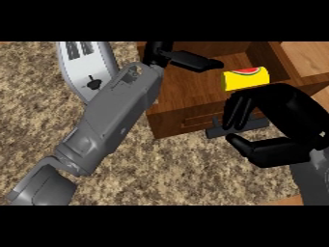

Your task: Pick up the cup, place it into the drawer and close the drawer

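Cup (246, 78) is sitting just above the right hand (284, 123), yellow with a watermelon print, lying on its side over the open drawer (195, 103). Can't tell if it's resting inside the drawer or on the front edge, and the fingers aren't wrapping it.

Risks as I'm reading them:
- If the cup is perching on the edge, pushing the drawer shut is going to jam or knock it out
- Right hand is crowding the drawer handle (234, 128); fingers could be catching it during a close push
- Left forearm is crossing the drawer's left side, so closing could be running into it

Pose: right hand is hanging over the drawer front, fingers curled downward with the thumb below, holding nothing. Left hand (177, 58) is reaching in over the drawer's back-left corner, fingers pointing right and looking fairly straight, gripping nothing visible. Toaster (89, 67) is sitting left of the drawer on the counter (24, 120)
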